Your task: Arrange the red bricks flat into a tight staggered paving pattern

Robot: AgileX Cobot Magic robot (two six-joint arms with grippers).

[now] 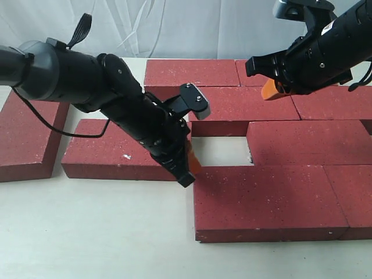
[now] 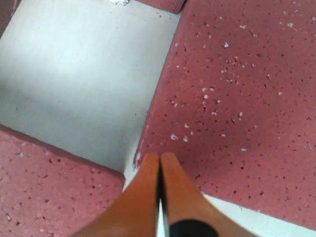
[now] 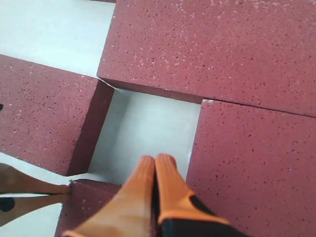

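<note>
Bricks (image 1: pixel 261 200) lay flat, mostly packed from tabletop (image 1: pixel 87 244) centre to right edge. Open gap (image 1: pixel 221 150) mid-pattern. Lone brick (image 1: pixel 26 136) sat apart near left edge.
Left claw (image 1: pixel 189 168) pressed together, empty, tips at brick corner beside gap.
Right claw (image 1: pixel 268 90) pressed together, empty, above far rows.
Risk: corner push would likely skew brick and jam gap; tips may slip off edge.
No containers seen.

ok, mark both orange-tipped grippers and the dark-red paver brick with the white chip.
Left gripper (image 2: pixel 159 159), left wrist view, between closed orange fingertips.
Right gripper (image 3: pixel 155 160), right wrist view, between closed orange fingertips.
Chipped dark-red brick (image 1: pixel 102 154), exterior view, top face.
</note>
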